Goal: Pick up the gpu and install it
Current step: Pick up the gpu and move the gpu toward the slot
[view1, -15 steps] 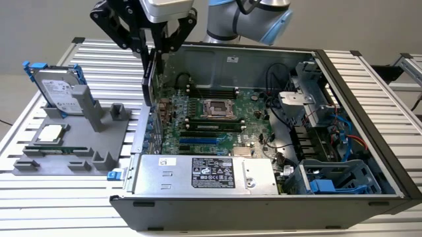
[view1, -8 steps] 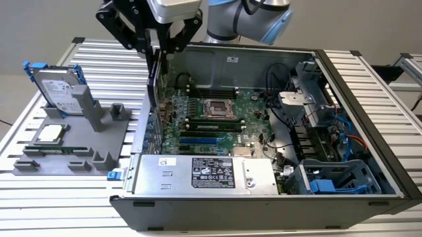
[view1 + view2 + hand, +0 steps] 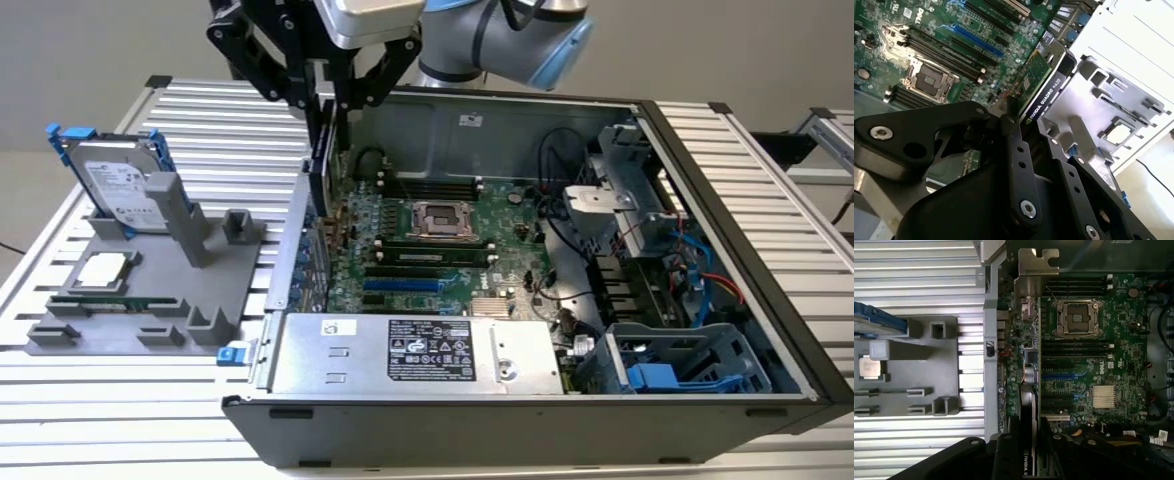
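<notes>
My gripper (image 3: 326, 92) is shut on the gpu (image 3: 320, 150), which hangs upright and edge-on over the open computer case (image 3: 534, 440), near the case wall on the exterior view's left. In the second wrist view the gpu (image 3: 1040, 82) shows its green board and black cooler running out from between my gripper's (image 3: 1030, 125) black fingers (image 3: 1016, 150). The first wrist view looks down the gpu's (image 3: 1029, 367) edge to its silver bracket (image 3: 1037, 271), above the motherboard's (image 3: 1094, 355) expansion slots; the gripper (image 3: 1029, 447) clamps its near end. Whether the card touches a slot I cannot tell.
A grey fixture (image 3: 160, 300) on the exterior view's left holds a hard drive with blue rails (image 3: 118, 185), a processor chip (image 3: 104, 270) and a memory stick (image 3: 114, 303). Inside the case lie the motherboard (image 3: 427, 240), a power supply (image 3: 414, 350), cables (image 3: 574, 240) and a blue drive cage (image 3: 681, 365).
</notes>
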`<state>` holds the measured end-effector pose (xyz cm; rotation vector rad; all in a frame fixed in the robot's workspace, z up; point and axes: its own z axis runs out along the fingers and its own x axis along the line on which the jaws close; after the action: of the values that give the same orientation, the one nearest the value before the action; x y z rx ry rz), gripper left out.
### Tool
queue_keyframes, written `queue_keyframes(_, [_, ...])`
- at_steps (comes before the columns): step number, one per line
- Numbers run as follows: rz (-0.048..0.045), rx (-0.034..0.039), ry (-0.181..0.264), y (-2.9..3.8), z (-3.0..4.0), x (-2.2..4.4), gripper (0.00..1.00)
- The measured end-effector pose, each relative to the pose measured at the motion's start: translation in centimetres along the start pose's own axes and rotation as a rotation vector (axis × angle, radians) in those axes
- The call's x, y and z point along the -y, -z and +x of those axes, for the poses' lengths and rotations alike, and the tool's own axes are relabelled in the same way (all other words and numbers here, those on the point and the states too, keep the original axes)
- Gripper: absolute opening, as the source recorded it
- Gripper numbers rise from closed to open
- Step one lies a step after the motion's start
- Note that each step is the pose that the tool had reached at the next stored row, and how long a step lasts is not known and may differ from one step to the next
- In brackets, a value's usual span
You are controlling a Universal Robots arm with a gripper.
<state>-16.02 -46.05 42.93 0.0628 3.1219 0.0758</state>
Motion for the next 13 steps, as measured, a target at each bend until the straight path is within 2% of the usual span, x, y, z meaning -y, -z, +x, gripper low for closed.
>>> queue_keyframes(13, [0.0, 0.0, 0.0, -0.02, -1.16, 0.05, 0.0])
